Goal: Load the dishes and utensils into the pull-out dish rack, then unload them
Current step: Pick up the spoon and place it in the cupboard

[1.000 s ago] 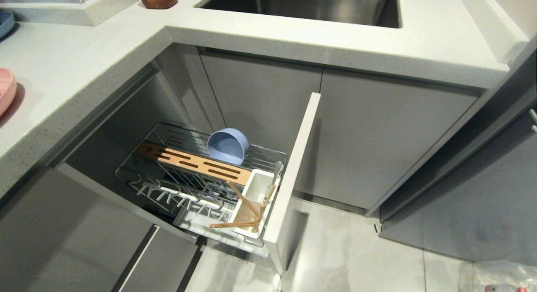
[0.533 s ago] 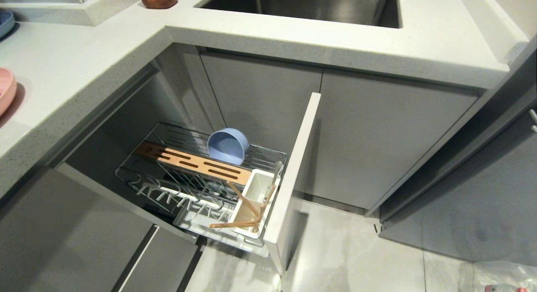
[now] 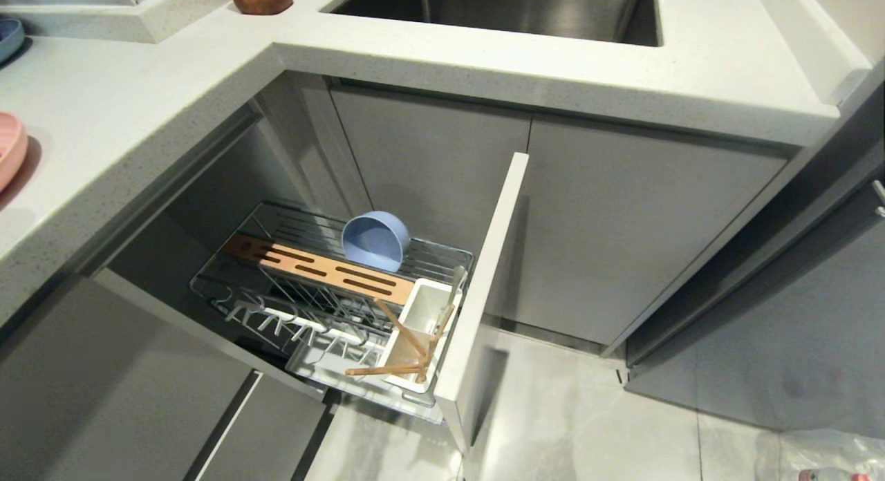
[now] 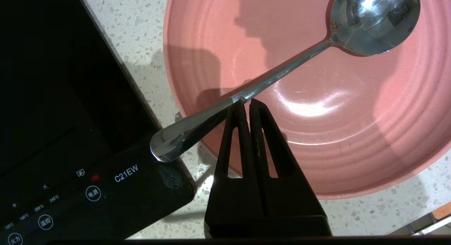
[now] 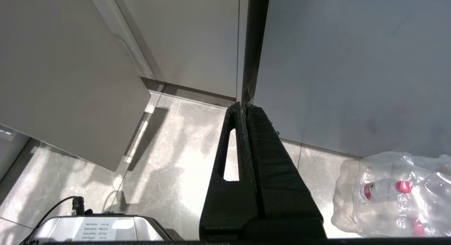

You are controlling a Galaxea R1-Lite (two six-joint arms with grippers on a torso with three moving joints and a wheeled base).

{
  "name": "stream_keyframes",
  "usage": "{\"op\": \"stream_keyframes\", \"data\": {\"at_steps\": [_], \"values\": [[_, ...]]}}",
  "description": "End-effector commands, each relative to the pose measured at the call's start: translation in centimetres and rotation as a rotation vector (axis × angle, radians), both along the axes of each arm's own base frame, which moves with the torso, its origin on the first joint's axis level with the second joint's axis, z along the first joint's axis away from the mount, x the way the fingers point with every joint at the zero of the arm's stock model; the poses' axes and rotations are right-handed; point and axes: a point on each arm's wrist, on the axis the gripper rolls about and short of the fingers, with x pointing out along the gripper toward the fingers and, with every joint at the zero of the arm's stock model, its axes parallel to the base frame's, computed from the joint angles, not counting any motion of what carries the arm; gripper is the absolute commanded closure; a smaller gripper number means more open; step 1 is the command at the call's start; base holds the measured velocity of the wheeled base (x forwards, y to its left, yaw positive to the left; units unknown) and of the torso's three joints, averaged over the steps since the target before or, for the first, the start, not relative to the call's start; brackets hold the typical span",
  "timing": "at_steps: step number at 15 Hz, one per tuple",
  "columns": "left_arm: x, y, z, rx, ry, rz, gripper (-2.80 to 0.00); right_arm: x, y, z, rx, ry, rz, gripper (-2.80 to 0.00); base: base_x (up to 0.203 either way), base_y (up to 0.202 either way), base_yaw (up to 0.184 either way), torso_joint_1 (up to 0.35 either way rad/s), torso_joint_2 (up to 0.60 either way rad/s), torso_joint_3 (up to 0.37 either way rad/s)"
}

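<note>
The spoon point(image 4: 267, 79) lies across the pink plate point(image 4: 317, 132) on the counter point(image 4: 141, 33), its handle end overhanging the black induction cooktop point(image 4: 70, 132). The left gripper point(image 4: 245, 103) hovers by the handle, fingers pressed together, holding nothing; whether it touches the handle is unclear. In the head view the rack point(image 3: 325, 287), blue bowl point(image 3: 377, 240) and chopsticks point(image 3: 397, 346) sit unchanged from a second ago.
</note>
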Motion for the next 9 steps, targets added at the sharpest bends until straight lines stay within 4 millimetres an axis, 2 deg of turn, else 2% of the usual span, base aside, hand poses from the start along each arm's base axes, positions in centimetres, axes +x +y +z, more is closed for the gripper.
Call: {"op": "stream_keyframes", "data": {"at_steps": [1,4,5,9], "values": [[0.1,0.2,-0.1,-0.006,0.002,0.000,0.00,0.0,0.0,0.0,0.000,0.002,0.000,0.00,0.000,0.000,0.000,0.000,0.00,0.000],[0.4,0.6,-0.1,-0.001,0.001,-0.006,0.00,0.0,0.0,0.0,0.000,0.002,0.000,0.00,0.000,0.000,0.000,0.000,0.00,0.000],[0.4,0.8,-0.2,0.005,0.010,-0.024,-2.80,0.0,0.0,0.0,0.000,0.002,0.000,0.00,0.000,0.000,0.000,0.000,0.00,0.000],[0.8,1.7,-0.1,-0.006,-0.022,-0.074,-2.80,0.0,0.0,0.0,0.000,0.002,0.000,0.00,0.000,0.000,0.000,0.000,0.00,0.000]]}}
